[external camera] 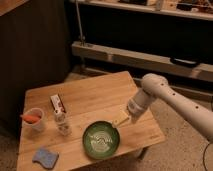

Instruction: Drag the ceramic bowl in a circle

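The ceramic bowl (101, 140) is a wide, shallow, glossy dark green bowl with pale streaks inside. It sits on the wooden table (95, 95) near the front edge, right of centre. My gripper (120, 120) comes in from the right on a white arm (170, 100) and hovers some way above the bowl's upper right rim, not touching it. A small white cup (35, 121) with an orange carrot in it stands at the table's left edge, apart from the bowl.
A small box (58, 104) and a small upright bottle-like object (63, 125) stand left of the bowl. A blue sponge (45, 157) lies at the front left corner. A dark shelving unit (150, 55) runs behind the table.
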### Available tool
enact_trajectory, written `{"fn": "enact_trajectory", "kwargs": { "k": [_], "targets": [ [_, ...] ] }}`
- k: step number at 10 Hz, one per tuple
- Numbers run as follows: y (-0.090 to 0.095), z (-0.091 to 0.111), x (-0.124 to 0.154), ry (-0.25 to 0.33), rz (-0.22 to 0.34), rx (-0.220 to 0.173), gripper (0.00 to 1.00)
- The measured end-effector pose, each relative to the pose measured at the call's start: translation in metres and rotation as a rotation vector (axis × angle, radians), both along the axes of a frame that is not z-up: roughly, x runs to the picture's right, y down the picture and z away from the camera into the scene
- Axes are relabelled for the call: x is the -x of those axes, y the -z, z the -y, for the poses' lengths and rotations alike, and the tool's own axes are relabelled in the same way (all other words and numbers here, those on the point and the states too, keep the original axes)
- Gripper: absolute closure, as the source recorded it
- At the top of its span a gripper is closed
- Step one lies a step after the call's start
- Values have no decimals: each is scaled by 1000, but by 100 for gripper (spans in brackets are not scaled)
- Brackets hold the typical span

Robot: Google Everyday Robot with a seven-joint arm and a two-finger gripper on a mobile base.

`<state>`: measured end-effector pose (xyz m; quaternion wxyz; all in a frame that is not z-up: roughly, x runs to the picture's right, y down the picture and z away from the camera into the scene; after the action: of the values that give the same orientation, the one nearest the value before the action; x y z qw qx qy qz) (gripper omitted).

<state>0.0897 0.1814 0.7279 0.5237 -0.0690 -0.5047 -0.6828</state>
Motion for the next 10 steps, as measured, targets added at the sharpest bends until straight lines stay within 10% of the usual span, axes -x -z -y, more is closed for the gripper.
{"fn": "enact_trajectory", "kwargs": {
  "k": [5, 10],
  "targets": [
    [-46, -18, 30, -10, -11, 53, 20],
    [-54, -22, 38, -30, -2, 92, 28]
  ]
}}
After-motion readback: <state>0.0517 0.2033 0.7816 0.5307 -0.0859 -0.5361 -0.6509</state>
